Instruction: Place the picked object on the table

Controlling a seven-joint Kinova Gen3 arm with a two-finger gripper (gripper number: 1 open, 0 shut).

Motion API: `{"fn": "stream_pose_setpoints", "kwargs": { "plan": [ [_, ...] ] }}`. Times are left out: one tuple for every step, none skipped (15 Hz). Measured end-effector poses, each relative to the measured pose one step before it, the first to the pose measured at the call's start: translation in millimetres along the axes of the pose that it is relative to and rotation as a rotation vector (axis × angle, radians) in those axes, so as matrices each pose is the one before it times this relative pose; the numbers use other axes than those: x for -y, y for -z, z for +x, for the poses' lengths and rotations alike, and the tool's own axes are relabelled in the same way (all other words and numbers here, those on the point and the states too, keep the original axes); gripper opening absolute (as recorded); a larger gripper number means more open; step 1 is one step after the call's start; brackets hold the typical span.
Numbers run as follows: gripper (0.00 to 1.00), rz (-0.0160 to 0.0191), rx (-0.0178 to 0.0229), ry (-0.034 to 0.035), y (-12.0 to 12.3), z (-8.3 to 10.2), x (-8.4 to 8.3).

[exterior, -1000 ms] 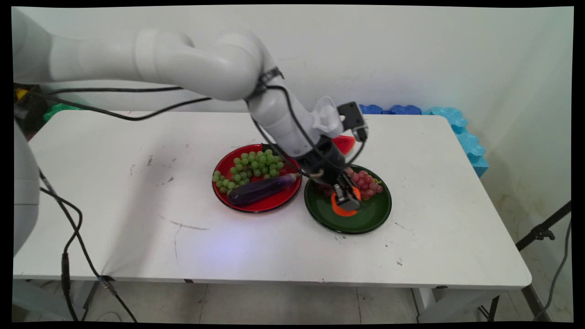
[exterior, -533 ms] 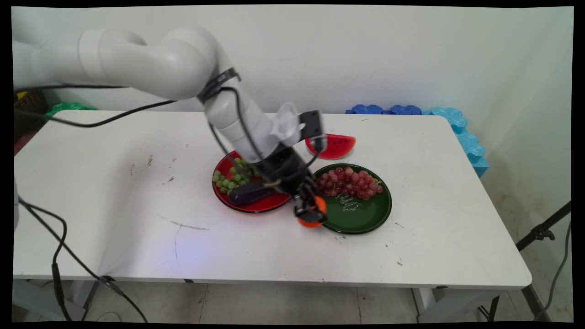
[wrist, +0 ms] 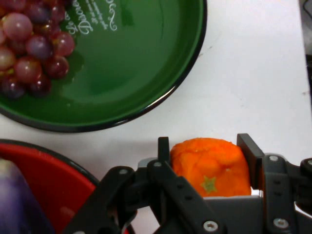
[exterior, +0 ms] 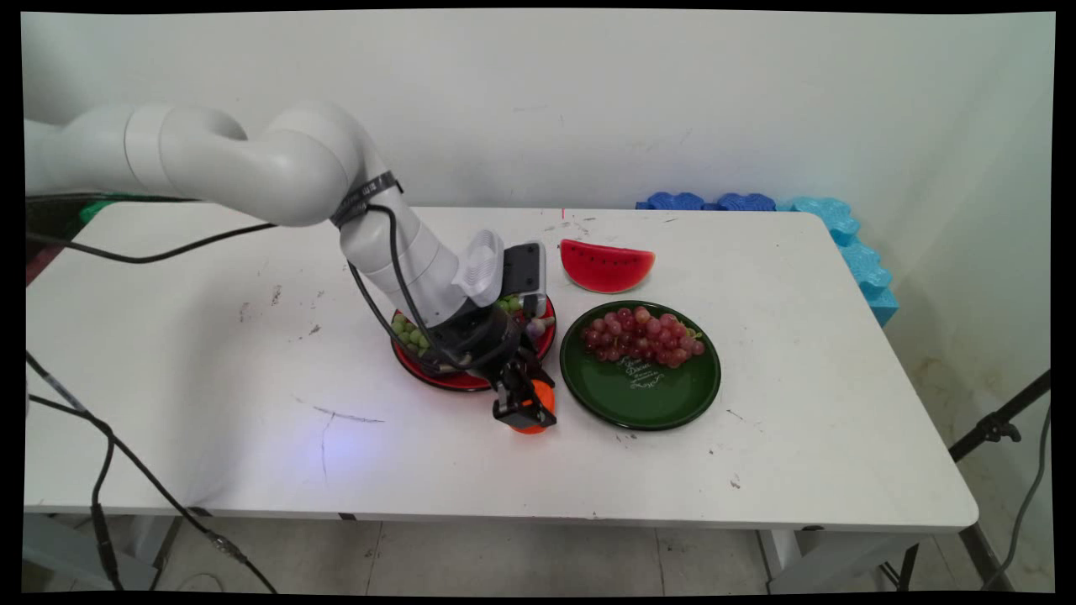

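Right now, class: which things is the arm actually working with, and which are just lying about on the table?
In hand:
- tool, shut on the orange, above the table between the two plates

Lying about:
- green plate with red grapes
- red plate with green grapes and an eggplant
- watermelon slice

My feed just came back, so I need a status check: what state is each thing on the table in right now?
hand: shut on the orange, over bare table.
orange: gripped, beside both plates.
green plate: holds red grapes only.
red plate: partly hidden by the arm; green grapes and an eggplant on it.
watermelon slice: on the table behind the green plate.
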Motion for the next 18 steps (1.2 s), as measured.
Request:
{"fn": "stream_pose_setpoints", "kwargs": {
  "plan": [
    [0.00, 0.00175, -0.00394, -0.00386, -3.07, -3.63, 2.18],
    [0.00, 0.00125, -0.00341, -0.00269, -2.28, -2.66, 1.53],
    [0.00, 0.00110, -0.00419, -0.00250, -2.16, -2.73, 1.31],
    [0.00, 0.00028, -0.00419, -0.00216, -1.77, -2.47, 1.00],
    [0.00, -0.00008, -0.00375, -0.00246, -1.25, -1.78, 0.67],
    [0.00, 0.00009, -0.00245, -0.00121, -0.70, -1.17, 0.39],
    [0.00, -0.00046, -0.00350, -0.00184, -0.86, -1.63, 0.37],
    [0.00, -0.00047, -0.00421, -0.00156, -0.71, -1.70, 0.30],
    [0.00, -0.00051, -0.00355, -0.00111, -0.44, -1.23, 0.13],
    [0.00, -0.00064, -0.00426, -0.00106, -0.35, -1.08, 0.18],
    [0.00, -0.00049, -0.00423, -0.00056, -0.17, -0.97, 0.16],
    [0.00, -0.00036, -0.00418, -0.00058, -0.02, -0.67, 0.18],
    [0.00, -0.00014, -0.00322, -0.00013, 0.02, -0.48, 0.21],
    [0.00, -0.00021, -0.00401, 0.00003, 0.20, -0.39, 0.28],
    [1.00, -0.00051, -0.00372, -0.00011, 0.26, -0.24, 0.29],
    [1.00, 0.00001, -0.00302, -0.00012, 0.41, -0.27, 0.33],
    [1.00, 0.00035, -0.00311, 0.00046, 0.53, 0.00, 0.36],
    [1.00, -0.00021, -0.00475, 0.00167, 0.95, 0.43, 0.35]
  ]
}}
